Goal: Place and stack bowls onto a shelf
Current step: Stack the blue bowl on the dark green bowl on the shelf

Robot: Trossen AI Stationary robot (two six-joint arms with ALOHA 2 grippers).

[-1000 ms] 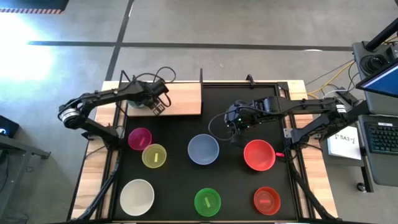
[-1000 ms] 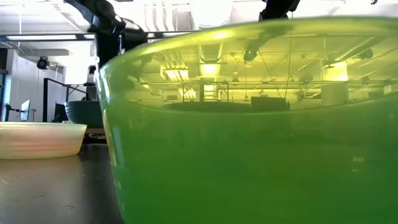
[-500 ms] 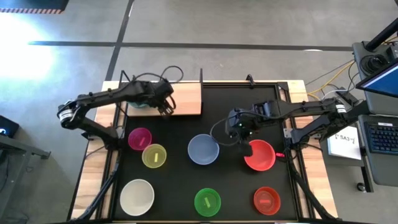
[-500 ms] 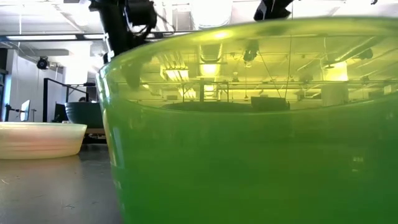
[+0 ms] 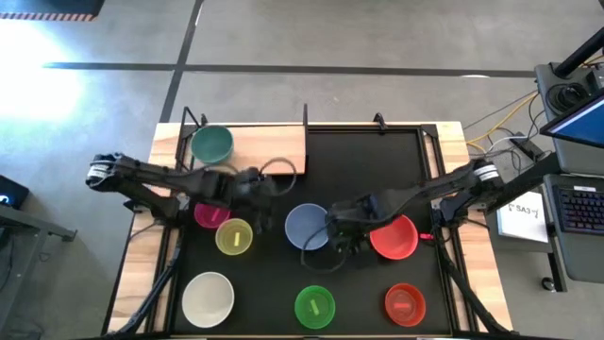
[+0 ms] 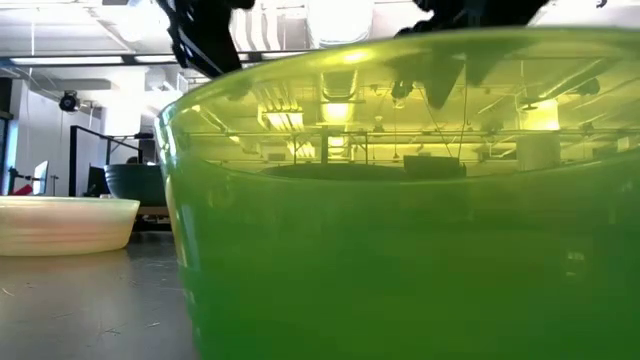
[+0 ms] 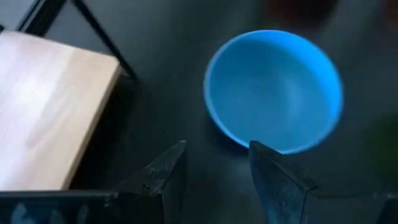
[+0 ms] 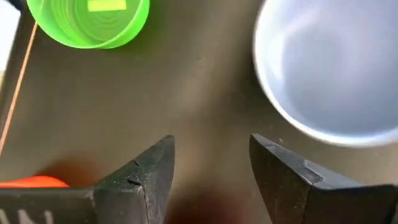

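Left gripper: jaws apart, nothing between them, black table under the gap. It sits just beside the blue-grey bowl, on the shelf side, rim near the fingertips but not touching, as far as the wrist view shows.

Right gripper: jaws spread wide, empty, over bare table between the blue-grey bowl and the large red bowl. In the high view it looks close against the blue-grey bowl's edge; contact unclear.

Shelf: wooden board at the table's far left corner. One teal bowl stands on it, at its left end.

On the table: magenta bowl and yellow bowl touching, cream bowl, green bowl, small red bowl. Green bowl fills the low view.
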